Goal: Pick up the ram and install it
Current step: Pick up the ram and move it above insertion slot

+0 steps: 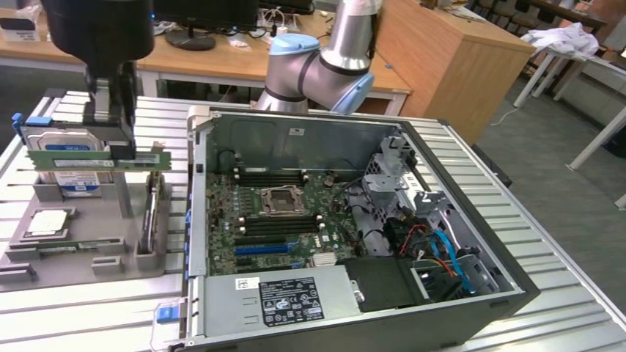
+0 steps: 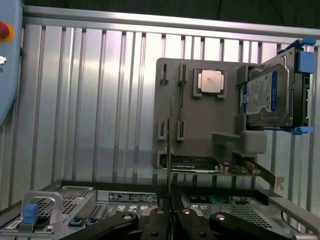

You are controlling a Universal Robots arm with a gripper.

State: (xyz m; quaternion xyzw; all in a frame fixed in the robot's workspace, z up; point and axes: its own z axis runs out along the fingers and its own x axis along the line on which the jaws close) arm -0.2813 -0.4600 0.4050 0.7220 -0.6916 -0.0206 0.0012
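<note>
Gripper [image 1: 122,152] is clamping the ram [image 1: 69,163] by its upper edge, holding it above the grey parts tray [image 1: 88,264], nine o'clock from the computer case [image 1: 411,323].

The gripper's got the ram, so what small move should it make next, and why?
Probably carry it sideways toward the exterior view's right. The gripper is shut on the ram, held level above the tray, while the motherboard's slots sit inside the open case.

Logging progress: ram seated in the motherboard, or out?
Out. The gripper is shut on the ram, holding it above the grey tray, outside the open case.
</note>
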